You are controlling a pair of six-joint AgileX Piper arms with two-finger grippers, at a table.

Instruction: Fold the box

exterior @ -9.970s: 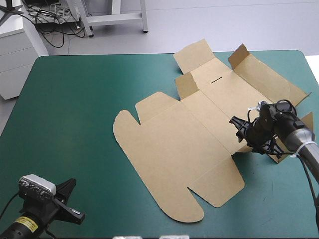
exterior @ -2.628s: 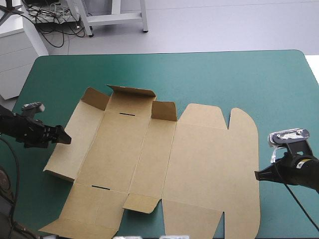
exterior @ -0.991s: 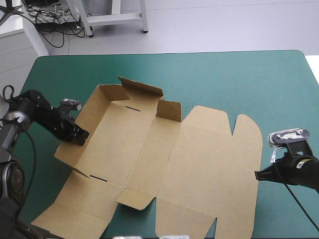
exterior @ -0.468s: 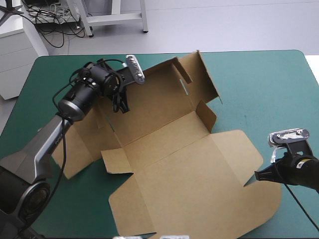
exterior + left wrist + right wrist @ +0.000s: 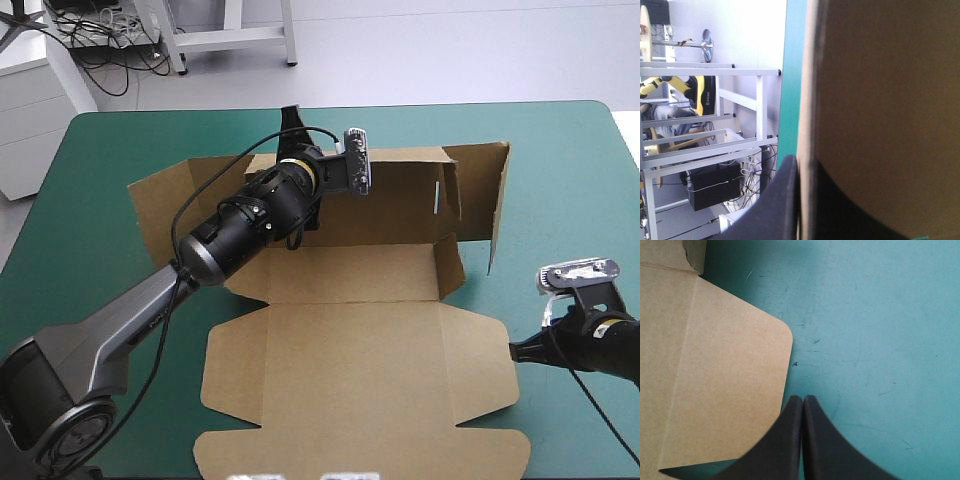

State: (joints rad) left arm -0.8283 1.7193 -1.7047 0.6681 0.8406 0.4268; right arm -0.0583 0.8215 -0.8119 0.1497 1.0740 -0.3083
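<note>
Nearest the robot, the box [image 5: 350, 350] is lying opened out on the teal-green cover [image 5: 110, 330], taking up the middle of the table from close to the near edge back toward the far edge. Its broad lid panel [image 5: 360, 400] is lying flat at the near end, rounded corners toward us. Just off that panel's right side, the right gripper [image 5: 515, 350] is sitting low over the cover with its black fingers pressed together into one point. In its wrist view we are seeing the tip just beside a rounded corner of the board, apart from it and holding nothing. Farther back, the base panel [image 5: 350, 270] is lying flat beyond a crease. The left arm is reaching diagonally over it from the near left. Beyond the base, the long far wall [image 5: 400, 195] is standing raised, with a short slot cut near its right end. The left gripper [image 5: 292, 125] is clamping this wall at its top edge. In its wrist view we are seeing one black finger on the outer face of the board and a dark finger shape on the inner face, the sheet pinched between them. At the wall's right end, a side flap [image 5: 485, 200] is standing up and turned inward. At its left end, another flap [image 5: 160, 200] is angling outward. We cannot tell how far off the cover that one is lifting.
</note>
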